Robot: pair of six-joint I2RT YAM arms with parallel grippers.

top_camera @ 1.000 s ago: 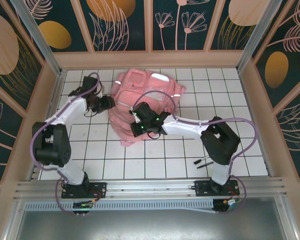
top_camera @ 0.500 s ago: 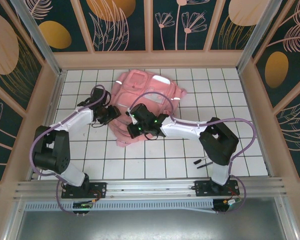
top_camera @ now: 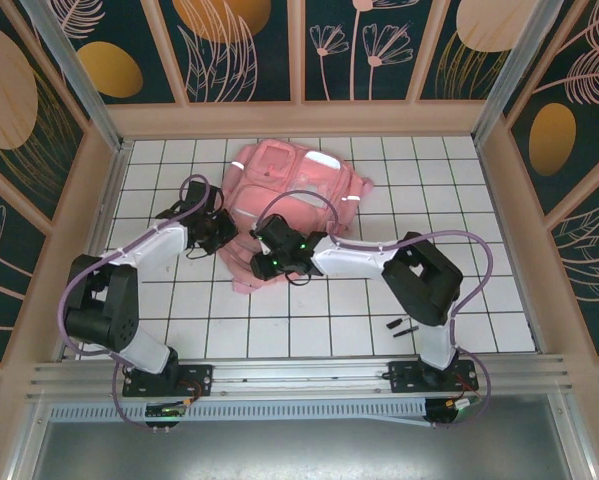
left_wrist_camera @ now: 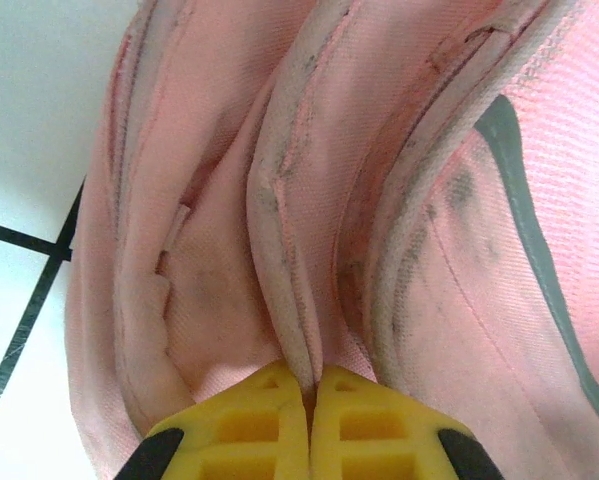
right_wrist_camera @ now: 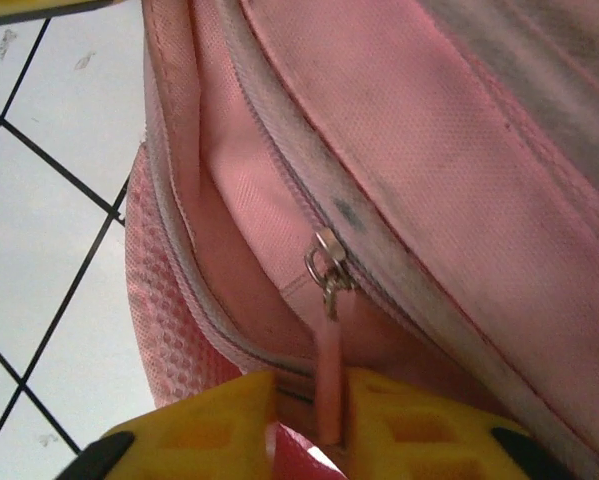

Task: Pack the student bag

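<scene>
On the table's far half, I'm pinning the student bag's seam in the clamped left gripper and centring the barely parted right gripper on the zip pull.

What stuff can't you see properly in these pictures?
- Inside the student bag: top view, its own fabric covers it.
- Two small dark things on the table: top view, too small to name.
</scene>
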